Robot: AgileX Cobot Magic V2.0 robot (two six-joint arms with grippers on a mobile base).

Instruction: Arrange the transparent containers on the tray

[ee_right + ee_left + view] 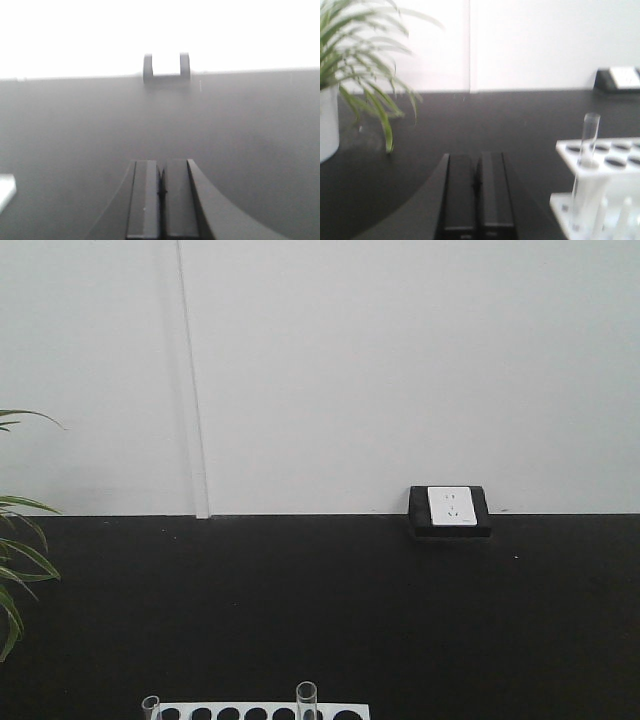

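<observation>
While left gripper (478, 167) fingers sit pressed together, holding nothing, right gripper (161, 172) is likewise closed. One test tube (587, 145) stands upright in corner hole of white rack (566, 149), just R of left gripper; 2nd tube (306, 700) further along rack. Potted plant (365, 65) at L; open black table (495, 120) btwn, back to wall (400, 360).

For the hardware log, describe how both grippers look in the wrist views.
The left gripper has two flat, black, rectangular fingers and a curved dark flank on its outer side. The right gripper is built the same, looking dark grey in its washed-out picture. No cables, labels or markings show on either.
</observation>
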